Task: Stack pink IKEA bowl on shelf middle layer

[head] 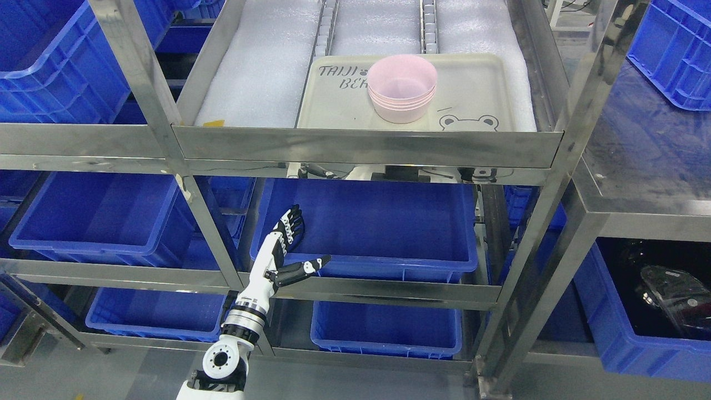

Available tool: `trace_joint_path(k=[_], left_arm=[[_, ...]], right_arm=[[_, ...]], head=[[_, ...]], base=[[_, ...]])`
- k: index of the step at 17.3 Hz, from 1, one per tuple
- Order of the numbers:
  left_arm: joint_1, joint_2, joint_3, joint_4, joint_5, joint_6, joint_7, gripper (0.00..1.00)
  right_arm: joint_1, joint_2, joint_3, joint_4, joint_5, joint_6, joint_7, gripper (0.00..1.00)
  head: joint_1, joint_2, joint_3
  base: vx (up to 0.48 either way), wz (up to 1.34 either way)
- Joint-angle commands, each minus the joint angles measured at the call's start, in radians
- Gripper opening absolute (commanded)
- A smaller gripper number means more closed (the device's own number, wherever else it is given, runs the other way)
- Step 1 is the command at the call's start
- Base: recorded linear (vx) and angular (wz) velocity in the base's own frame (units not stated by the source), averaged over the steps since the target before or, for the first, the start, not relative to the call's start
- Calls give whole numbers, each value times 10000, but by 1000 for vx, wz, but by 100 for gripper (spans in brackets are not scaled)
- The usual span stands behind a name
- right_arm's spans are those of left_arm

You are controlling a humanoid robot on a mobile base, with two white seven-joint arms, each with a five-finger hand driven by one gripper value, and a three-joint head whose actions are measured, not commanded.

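A stack of pink bowls (402, 88) stands on a cream tray (472, 100) printed with a bear, on the steel shelf layer (366, 145) at the top of the view. My left hand (293, 244) is raised in front of the lower shelf, well below and left of the bowls. Its fingers are spread, thumb out to the right, and it holds nothing. The right arm does not show.
A blue bin (366, 228) sits on the layer just behind my left hand, with more blue bins (94, 219) to the left, below, and at the far right. Steel uprights (183, 183) and shelf rails (389, 291) frame the openings. White foam sheet (261, 66) lines the top layer.
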Motion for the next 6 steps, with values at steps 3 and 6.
trace_joint_path(k=[3, 6], left_arm=[[277, 175, -253, -809, 607, 152, -1, 100], [353, 175, -284, -809, 607, 152, -1, 100]], right_arm=[[46, -175, 0, -175, 0, -5, 5, 100], [46, -175, 0, -175, 0, -5, 5, 100]], head=[[0, 0, 0], [0, 0, 0]], base=[[0, 0], [0, 0]])
